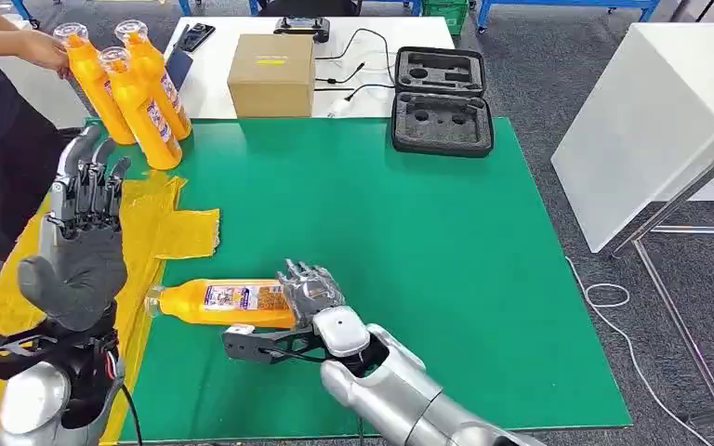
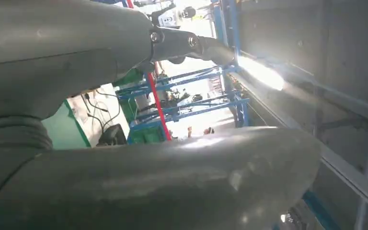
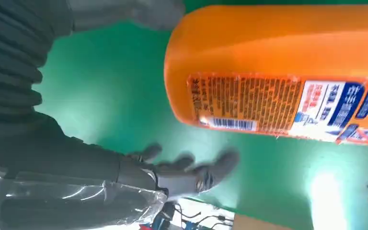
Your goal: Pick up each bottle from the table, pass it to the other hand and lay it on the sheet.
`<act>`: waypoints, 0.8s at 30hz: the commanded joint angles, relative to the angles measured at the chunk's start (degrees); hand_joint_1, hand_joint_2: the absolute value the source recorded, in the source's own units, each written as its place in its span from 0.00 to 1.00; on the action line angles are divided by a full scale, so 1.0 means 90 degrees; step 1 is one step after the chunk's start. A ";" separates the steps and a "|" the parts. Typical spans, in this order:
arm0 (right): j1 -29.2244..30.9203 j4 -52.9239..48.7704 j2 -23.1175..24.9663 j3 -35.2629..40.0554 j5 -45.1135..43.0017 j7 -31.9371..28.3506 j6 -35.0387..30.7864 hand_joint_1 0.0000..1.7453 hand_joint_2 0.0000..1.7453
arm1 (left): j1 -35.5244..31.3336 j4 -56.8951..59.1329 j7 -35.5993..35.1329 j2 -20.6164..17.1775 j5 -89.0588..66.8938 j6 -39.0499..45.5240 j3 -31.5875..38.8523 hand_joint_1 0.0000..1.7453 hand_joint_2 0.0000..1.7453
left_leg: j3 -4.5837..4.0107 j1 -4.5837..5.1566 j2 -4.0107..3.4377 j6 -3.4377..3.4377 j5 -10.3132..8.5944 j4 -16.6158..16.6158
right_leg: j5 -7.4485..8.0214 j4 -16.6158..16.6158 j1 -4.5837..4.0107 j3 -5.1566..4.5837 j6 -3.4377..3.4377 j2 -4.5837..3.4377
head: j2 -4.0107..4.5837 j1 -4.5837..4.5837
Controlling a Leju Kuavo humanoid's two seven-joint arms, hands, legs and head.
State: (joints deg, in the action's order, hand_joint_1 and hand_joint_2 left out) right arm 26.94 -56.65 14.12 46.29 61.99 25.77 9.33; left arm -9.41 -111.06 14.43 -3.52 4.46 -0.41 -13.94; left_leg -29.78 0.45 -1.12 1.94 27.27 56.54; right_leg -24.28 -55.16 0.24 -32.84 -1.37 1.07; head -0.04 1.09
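- The orange bottle [image 1: 228, 303] lies on its side on the green mat [image 1: 381, 242], cap pointing toward the yellow sheet [image 1: 163, 228], label facing up.
- The right hand [image 1: 310, 290] sits at the bottle's base end. In the right wrist view its fingers [image 3: 206, 175] are spread apart with green mat showing between them and the bottle [image 3: 287, 72], but it is closing, not released.
- The left hand [image 1: 82, 237] is raised over the yellow sheet, palm turned toward me, fingers extended and apart, holding nothing.
- The step in hand looks like the pick-up: the right hand needs to close around the bottle before any hand-over.
- To do it well, I would bring the palm over the body of the bottle, not just the base, so the thumb and fingers close on opposite sides; a round bottle lying flat will likely roll away if pushed from one side.
- Grip toward the base half and leave the cap half free, so the waiting left hand has bare bottle to take.
- Lift level and slowly; the liquid inside may shift the weight.
- 3 more orange bottles [image 1: 130, 88] stand at the far left corner, where a person's hand [image 1: 45, 46] touches one. A cardboard box [image 1: 271, 74] sits beyond the mat's far edge and an open black case lies across that edge, well apart from the work.
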 commanded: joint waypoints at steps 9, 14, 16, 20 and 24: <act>0.1144 0.3326 0.0194 0.0394 -0.0082 0.0111 -0.0424 0.00 1.00 | -0.0947 0.0251 -0.0553 0.0322 0.0144 -0.0271 -0.0423 0.00 0.00 | 0.0022 -0.0005 0.0042 -0.0013 -0.0009 -0.0003 | -0.0001 0.0008 -0.0003 0.0034 0.0004 0.0025 | 0.0000 -0.0002; 0.1297 0.3657 0.0305 0.0334 -0.0060 0.0095 -0.0459 0.00 1.00 | -0.1017 0.0333 -0.0541 0.0356 0.0193 -0.0268 -0.0439 0.00 0.00 | 0.0026 -0.0004 0.0026 -0.0017 -0.0007 -0.0001 | 0.0013 0.0003 -0.0001 0.0029 0.0017 0.0007 | 0.0000 0.0005; 0.1358 0.3745 0.0370 0.0359 -0.0007 0.0091 -0.0447 0.00 1.00 | -0.1005 0.0325 -0.0524 0.0356 0.0234 -0.0263 -0.0419 0.00 0.00 | 0.0030 -0.0003 0.0020 -0.0010 -0.0008 -0.0004 | 0.0015 0.0007 -0.0002 0.0031 0.0015 0.0008 | 0.0000 -0.0003; 0.1404 0.3835 0.0440 0.0378 0.0040 0.0066 -0.0407 0.00 1.00 | -0.1003 0.0296 -0.0498 0.0333 0.0278 -0.0254 -0.0369 0.00 0.00 | 0.0027 -0.0004 0.0022 -0.0017 -0.0008 -0.0001 | 0.0014 0.0003 -0.0002 0.0028 0.0017 0.0004 | 0.0000 0.0002; 0.1404 0.3835 0.0440 0.0378 0.0040 0.0066 -0.0407 0.00 1.00 | -0.1003 0.0296 -0.0498 0.0333 0.0278 -0.0254 -0.0369 0.00 0.00 | 0.0035 -0.0006 0.0031 -0.0023 -0.0013 -0.0005 | 0.0015 0.0008 -0.0004 0.0035 0.0018 0.0009 | 0.0000 -0.0002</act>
State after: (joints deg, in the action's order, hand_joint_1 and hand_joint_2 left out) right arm 38.16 -29.22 17.88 48.44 62.49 26.75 5.09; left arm -15.91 -111.34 9.97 -0.81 6.67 -2.84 -16.48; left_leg -29.53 0.46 -1.22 1.93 27.18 56.54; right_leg -24.11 -55.15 0.24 -32.67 -1.26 1.00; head -0.04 1.07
